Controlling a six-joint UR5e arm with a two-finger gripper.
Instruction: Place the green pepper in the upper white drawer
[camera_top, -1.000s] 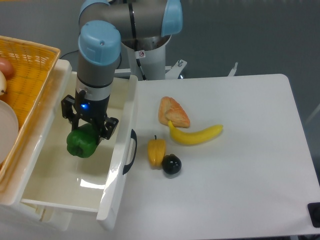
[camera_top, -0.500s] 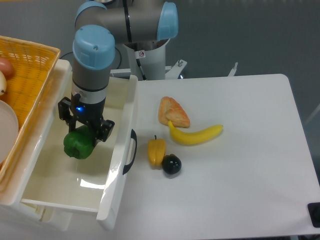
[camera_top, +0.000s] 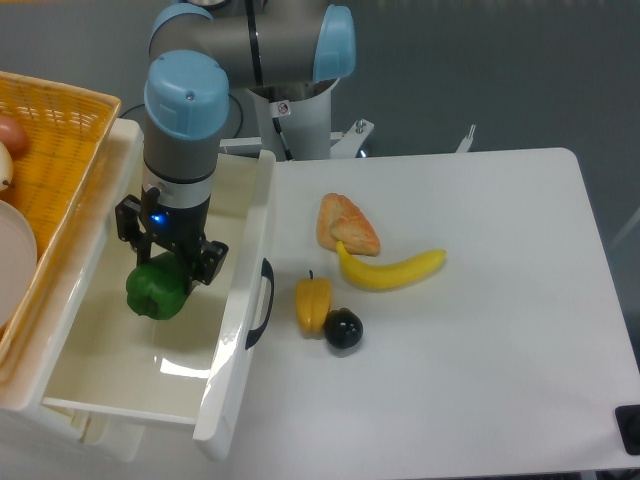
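Claw: the black two-finger claw (camera_top: 160, 262) points down at a slant inside the drawer, its fingers closed on the sides of the pepper.
Pepper: the glossy dark-green, lobed bell pepper (camera_top: 155, 291) sits directly under the claw, held between the fingers; whether it already touches the drawer floor I cannot tell.
Drawer: the deep, glossy white rectangular plastic drawer (camera_top: 254, 250) with a black curved handle is pulled open and surrounds the claw on all sides.
Done: by my reading, the pepper is picked up and carried over the open drawer, down within its walls.
Left: letting go of the pepper and lifting the claw clear of the drawer.
Orientation: the pepper looks squat and nearly round, so no clear long axis shows; its top is hidden under the claw, and I cannot tell which way its stem points.
Elsewhere: a smaller yellow-orange pepper (camera_top: 313, 302) lies on the white tabletop (camera_top: 480, 330), beyond the drawer front from the claw.
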